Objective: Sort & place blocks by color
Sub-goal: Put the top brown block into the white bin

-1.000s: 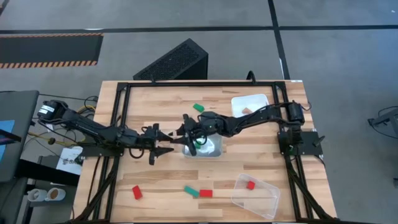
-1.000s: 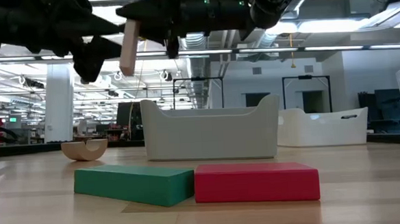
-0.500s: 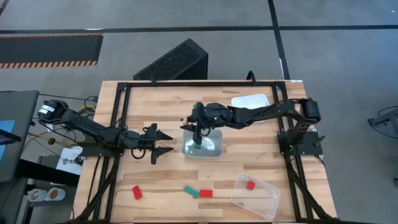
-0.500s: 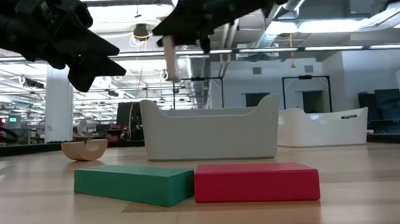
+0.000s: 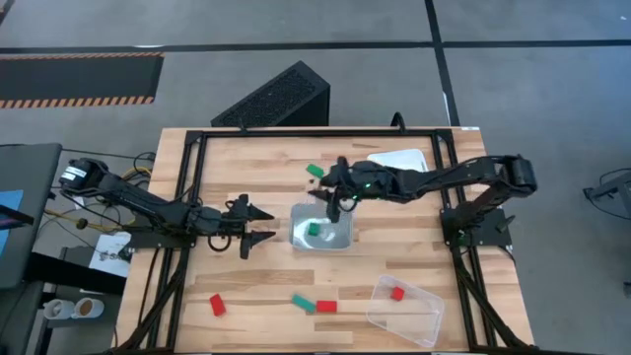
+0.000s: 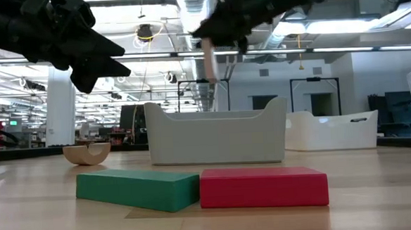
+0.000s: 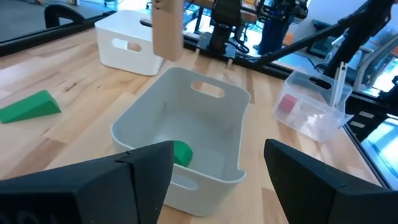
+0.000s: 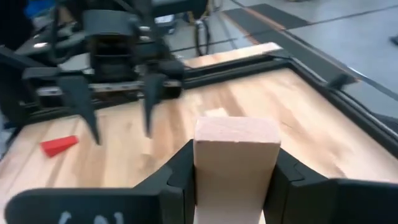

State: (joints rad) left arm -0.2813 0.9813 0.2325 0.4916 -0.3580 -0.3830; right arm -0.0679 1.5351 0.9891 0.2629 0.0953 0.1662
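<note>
My right gripper (image 5: 331, 197) is shut on a plain light wood block (image 6: 210, 60), lifted above the far rim of the silvery tray (image 5: 340, 240). One green block (image 5: 314, 228) lies on that tray's floor. My left gripper (image 5: 264, 226) waits open just left of the tray, pointing at it. A green wedge (image 5: 315, 170) lies beyond the tray. A green block (image 5: 303, 303) and a red block (image 5: 326, 306) lie end to end near the near edge, and another red block (image 5: 217, 305) lies to their left. A red block (image 5: 397, 293) sits in the clear tray (image 5: 419, 320). My right gripper pinches the wood block's upper end (image 8: 236, 146) between its two fingers (image 8: 180, 168), coming nearly level from the right. The block is lifted clear and hangs upright below the fingers (image 6: 229, 29), its lower end (image 6: 212, 76) free in the air.
A white tray (image 5: 397, 160) stands at the table's far right, with the right arm reaching over its near side. A small wooden arch (image 6: 88, 153) lies on the table. A black frame (image 5: 197, 148) borders the tabletop. Bare wood shows between the silvery tray and the near blocks.
My right gripper, still shut on the wood block, has carried it away from the left gripper, toward the table's right and far edge, from the silvery tray's left end to over its far rim. The block has stayed upright.
</note>
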